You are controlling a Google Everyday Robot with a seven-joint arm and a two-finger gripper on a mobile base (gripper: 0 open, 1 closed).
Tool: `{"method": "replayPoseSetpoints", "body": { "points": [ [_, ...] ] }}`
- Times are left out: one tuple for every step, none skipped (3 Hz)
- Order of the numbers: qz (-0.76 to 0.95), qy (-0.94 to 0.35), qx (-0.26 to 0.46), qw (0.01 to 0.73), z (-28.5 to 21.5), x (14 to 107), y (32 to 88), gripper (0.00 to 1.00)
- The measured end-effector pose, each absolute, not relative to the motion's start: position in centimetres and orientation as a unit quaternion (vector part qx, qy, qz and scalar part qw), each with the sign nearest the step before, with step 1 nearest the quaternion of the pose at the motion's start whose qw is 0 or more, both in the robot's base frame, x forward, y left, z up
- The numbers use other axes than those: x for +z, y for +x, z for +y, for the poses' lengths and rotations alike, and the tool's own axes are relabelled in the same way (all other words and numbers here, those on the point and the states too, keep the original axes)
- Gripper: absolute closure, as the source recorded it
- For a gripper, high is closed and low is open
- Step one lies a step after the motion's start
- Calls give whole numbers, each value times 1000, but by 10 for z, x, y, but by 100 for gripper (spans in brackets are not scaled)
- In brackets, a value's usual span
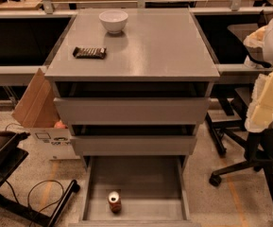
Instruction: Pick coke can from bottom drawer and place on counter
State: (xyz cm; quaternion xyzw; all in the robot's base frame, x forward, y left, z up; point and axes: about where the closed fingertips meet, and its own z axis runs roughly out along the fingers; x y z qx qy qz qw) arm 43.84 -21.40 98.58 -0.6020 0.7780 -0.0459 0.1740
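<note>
Camera view, one entry per item, as I read it from the remote station.

- Counter [164,51]: grey top of the cabinet, mostly bare. It carries a white bowl [113,20] near the back edge and a dark snack bar [89,52] near the left edge, the two well apart.
- Upper two drawers: top front [131,110] and middle front [133,144], both pushed in.
- Bottom drawer [145,178]: pulled out toward me, floor exposed.
- Coke can [114,202]: standing upright on the drawer floor, left of centre, near the drawer's front edge, touching neither side wall.
- Gripper [267,96]: pale padded shape at the right edge of the picture, about level with the upper drawers, well apart from the can. I cannot tell whether it is wide or narrow; I see nothing held in it.
- Surroundings: cardboard box [37,103] to the left, office chair [254,160] to the right.

Step in hand, as I judge it: the drawer is open and the reach for the can has not begun. The next move calls for bringing the gripper leftward and down into the drawer, clear of the middle front, then closing it around the can's body. After lifting, the bare front-right part of the counter looks the safest place to set it down.
</note>
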Motion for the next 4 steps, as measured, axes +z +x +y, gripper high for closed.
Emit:
{"method": "replayPoseSetpoints", "body": {
  "points": [
    [778, -602, -45, 175, -214, 985, 439, 0],
    [777, -593, -31, 207, -212, 960, 446, 0],
    [763, -599, 34, 241, -198, 888, 439, 0],
    [734, -604, 104, 291, -172, 812, 441, 0]
  ]
}}
